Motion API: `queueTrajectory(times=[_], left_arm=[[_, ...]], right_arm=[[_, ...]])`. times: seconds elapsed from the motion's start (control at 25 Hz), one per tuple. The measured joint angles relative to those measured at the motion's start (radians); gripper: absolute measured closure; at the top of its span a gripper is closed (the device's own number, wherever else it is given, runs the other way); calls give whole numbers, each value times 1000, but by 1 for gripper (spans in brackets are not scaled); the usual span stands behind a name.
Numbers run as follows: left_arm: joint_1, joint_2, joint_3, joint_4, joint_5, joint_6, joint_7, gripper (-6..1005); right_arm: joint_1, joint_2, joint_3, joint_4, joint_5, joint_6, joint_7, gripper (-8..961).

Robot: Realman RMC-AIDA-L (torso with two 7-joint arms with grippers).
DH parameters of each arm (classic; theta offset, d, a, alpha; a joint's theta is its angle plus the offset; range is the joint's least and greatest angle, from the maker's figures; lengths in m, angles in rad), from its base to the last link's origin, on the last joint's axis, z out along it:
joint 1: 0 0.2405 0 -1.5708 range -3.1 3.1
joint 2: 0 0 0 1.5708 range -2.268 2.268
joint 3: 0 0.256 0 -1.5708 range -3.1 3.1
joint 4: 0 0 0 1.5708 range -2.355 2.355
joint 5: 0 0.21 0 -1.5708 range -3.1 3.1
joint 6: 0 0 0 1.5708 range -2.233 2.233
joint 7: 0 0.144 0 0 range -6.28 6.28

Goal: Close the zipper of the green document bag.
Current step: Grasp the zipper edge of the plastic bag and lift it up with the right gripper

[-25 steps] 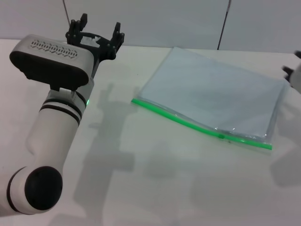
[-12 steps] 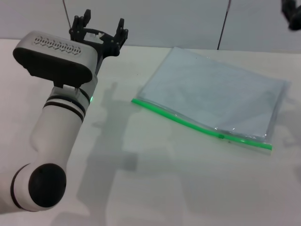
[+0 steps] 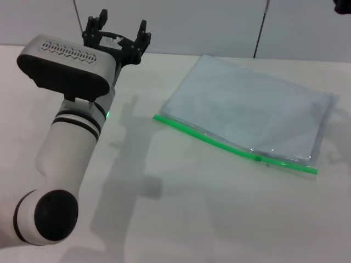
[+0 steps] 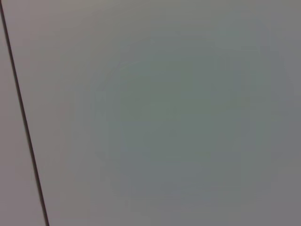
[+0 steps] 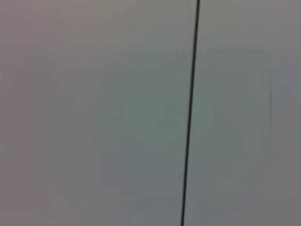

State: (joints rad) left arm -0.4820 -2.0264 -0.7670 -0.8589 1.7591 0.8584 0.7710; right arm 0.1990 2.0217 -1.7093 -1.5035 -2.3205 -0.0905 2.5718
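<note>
The green document bag (image 3: 247, 107) lies flat on the white table, right of centre, a translucent pale blue-grey pouch. Its zipper (image 3: 219, 141) is the bright green strip along the near long edge, with a small slider tab (image 3: 256, 159) toward the strip's right end. My left gripper (image 3: 118, 34) is raised at the back left, well away from the bag, open with nothing between its fingers. Only a dark scrap of my right gripper (image 3: 343, 5) shows at the top right corner, high above the table. Both wrist views show only a plain wall.
The white table (image 3: 181, 213) spreads wide in front of the bag. My bulky left arm (image 3: 68, 126) fills the left side. A grey wall with thin dark seams (image 3: 260, 30) stands behind the table.
My right gripper has risen from the table's right edge to the top right corner, almost out of the head view. The left arm has shifted slightly; the bag has not moved.
</note>
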Motion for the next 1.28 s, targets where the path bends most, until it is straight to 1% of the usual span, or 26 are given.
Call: queueTrajectory(times=[0.28, 0.32, 0.44, 0.6, 0.72, 0.8, 0.96, 1.08, 1.24, 1.28], left_arm=[[0, 0, 0, 0, -3, 1, 0, 184], [0, 0, 0, 0, -3, 1, 1, 184], [2, 0, -1, -1, -4, 1, 2, 184], [7, 0, -9, -1, -4, 3, 3, 183], [10, 1, -13, 0, -4, 3, 4, 183], [13, 3, -16, 1, -4, 4, 5, 184], [26, 8, -28, 1, -4, 4, 5, 184], [33, 9, -31, 1, -4, 4, 5, 184], [38, 10, -40, 2, -4, 4, 5, 184], [39, 10, -40, 2, -4, 4, 5, 184]], right_arm=[[1, -1, 23, -35, 2, -100, -1, 554], [-10, -3, 29, -71, -1, -166, -13, 552], [-42, -3, 41, -122, -1, -248, -43, 525], [-119, -1, 45, -218, 0, -343, -119, 488], [-191, 1, 22, -266, -2, -368, -249, 356], [-234, 2, -8, -277, -2, -370, -376, 268], [-281, 4, -72, -266, -24, -376, -556, 210], [-299, 4, -107, -252, -127, -387, -581, 167], [-301, 5, -146, -220, -269, -395, -579, 109], [-301, 5, -156, -212, -301, -397, -578, 109]])
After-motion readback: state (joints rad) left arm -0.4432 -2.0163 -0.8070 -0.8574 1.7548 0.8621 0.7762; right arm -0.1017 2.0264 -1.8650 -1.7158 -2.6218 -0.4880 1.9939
